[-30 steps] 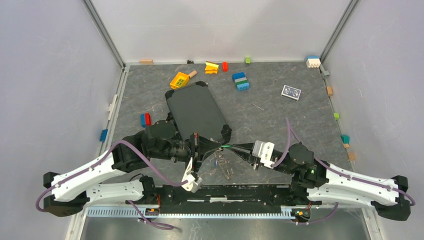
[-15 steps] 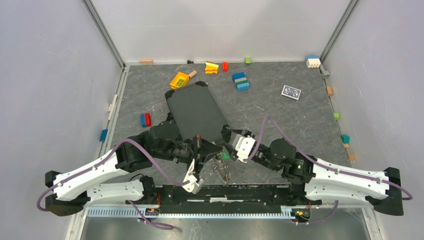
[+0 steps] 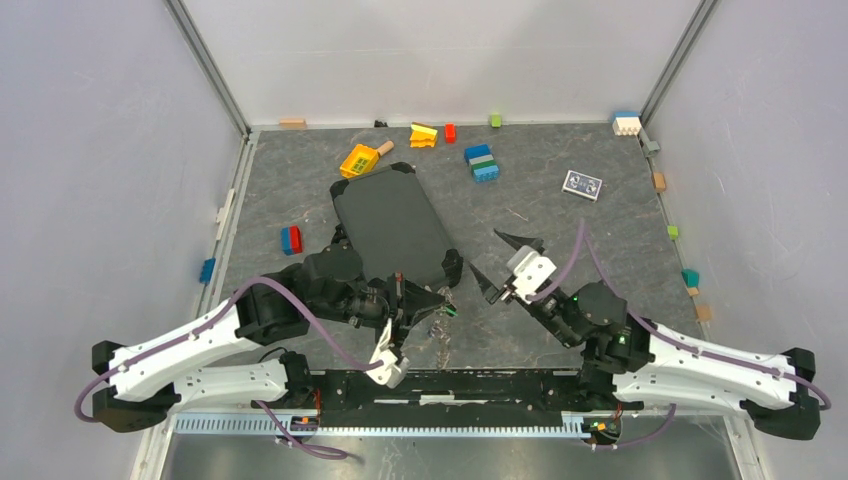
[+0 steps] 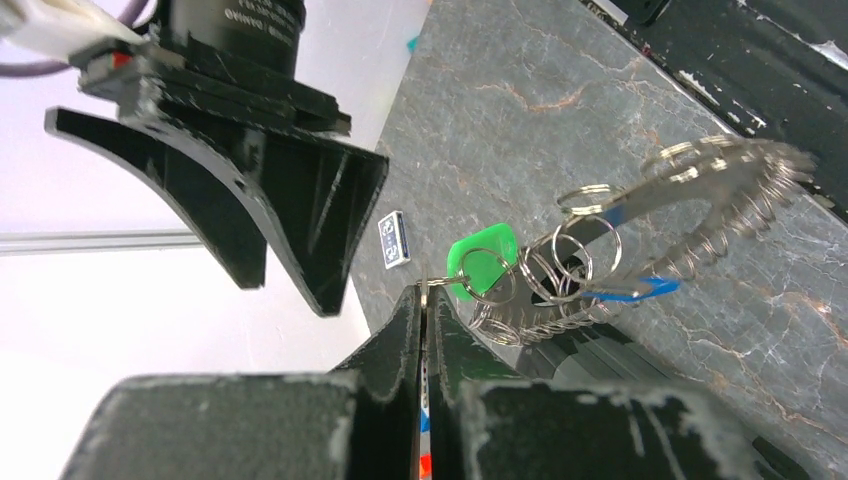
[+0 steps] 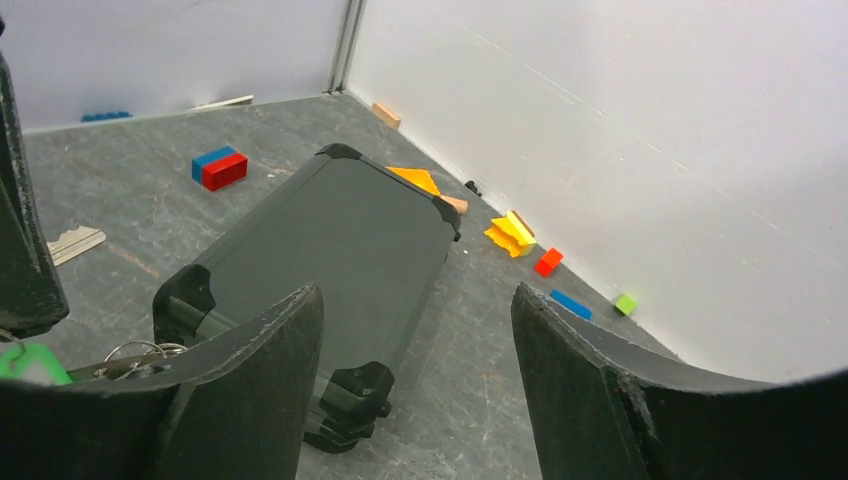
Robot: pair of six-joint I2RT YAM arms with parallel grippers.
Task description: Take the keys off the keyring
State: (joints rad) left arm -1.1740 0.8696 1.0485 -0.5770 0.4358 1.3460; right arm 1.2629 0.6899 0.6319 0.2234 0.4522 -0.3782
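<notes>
Grey marbled table (image 3: 600,260) is carrying a big black hard case (image 3: 390,222), lying flat at center-left, w/ loose bricks along the far edge. L gripper (image 3: 428,303) is sitting just in front of the case's near corner, fingers pressed tight together and pinching the thin wire of the keyring (image 4: 545,270). The ring is hanging off its tips, above the table. R gripper (image 3: 503,260) is standing just right of the case corner, jaws spread wide w/ nothing between them. The keys (image 4: 720,175) are bunching on the ring and fanning out away from the L fingers; the blue-headed key (image 4: 628,290) is poking out low in the bunch. Green tag (image 4: 485,255) is sitting closest to the pinch. Small stuff: playing card (image 3: 582,185) far right, red/blue brick (image 3: 291,239) left of the case.
</notes>
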